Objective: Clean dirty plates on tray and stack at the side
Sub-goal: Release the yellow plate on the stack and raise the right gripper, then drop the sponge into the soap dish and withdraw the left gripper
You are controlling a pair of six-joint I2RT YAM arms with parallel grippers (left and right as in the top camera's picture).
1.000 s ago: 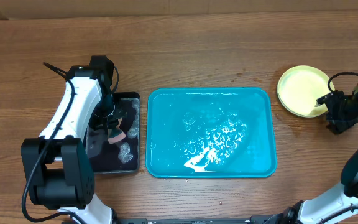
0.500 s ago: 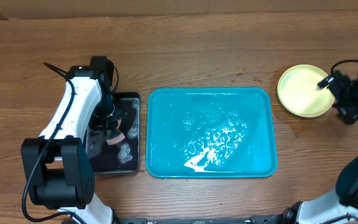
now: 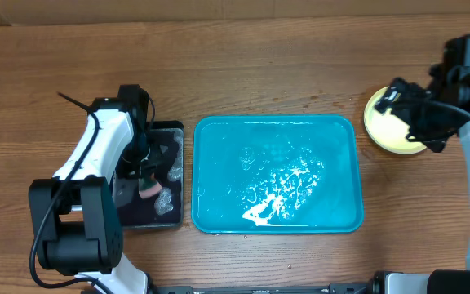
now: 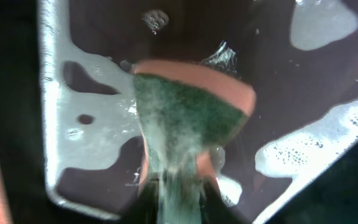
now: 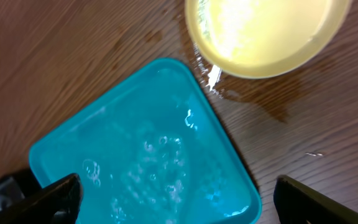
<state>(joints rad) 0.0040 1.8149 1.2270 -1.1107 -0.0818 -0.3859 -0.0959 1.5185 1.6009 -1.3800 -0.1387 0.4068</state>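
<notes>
The turquoise tray (image 3: 219,139) (image 5: 235,168) lies mid-table with only soapy water and foam in it. A yellow-green plate (image 3: 382,122) (image 5: 266,31) rests on the wood to its right, wet and partly covered by my right arm. My right gripper (image 3: 410,118) (image 5: 178,190) hangs open above the tray's far-right corner and the plate, nothing between its fingers. My left gripper (image 3: 144,171) (image 4: 176,205) is over the black tray (image 3: 178,131) (image 4: 272,74), opening around a green and orange sponge (image 3: 148,186) (image 4: 188,112) that touches the foamy floor.
White foam patches (image 4: 322,25) lie in the black tray. A wet patch (image 5: 266,102) darkens the wood between the plate and the turquoise tray. Bare wooden table (image 3: 259,49) runs along the far side.
My right arm has swung up and leftward over the plate, its jaws spreading wide. The left gripper has shifted slightly toward the near side with the sponge.
</notes>
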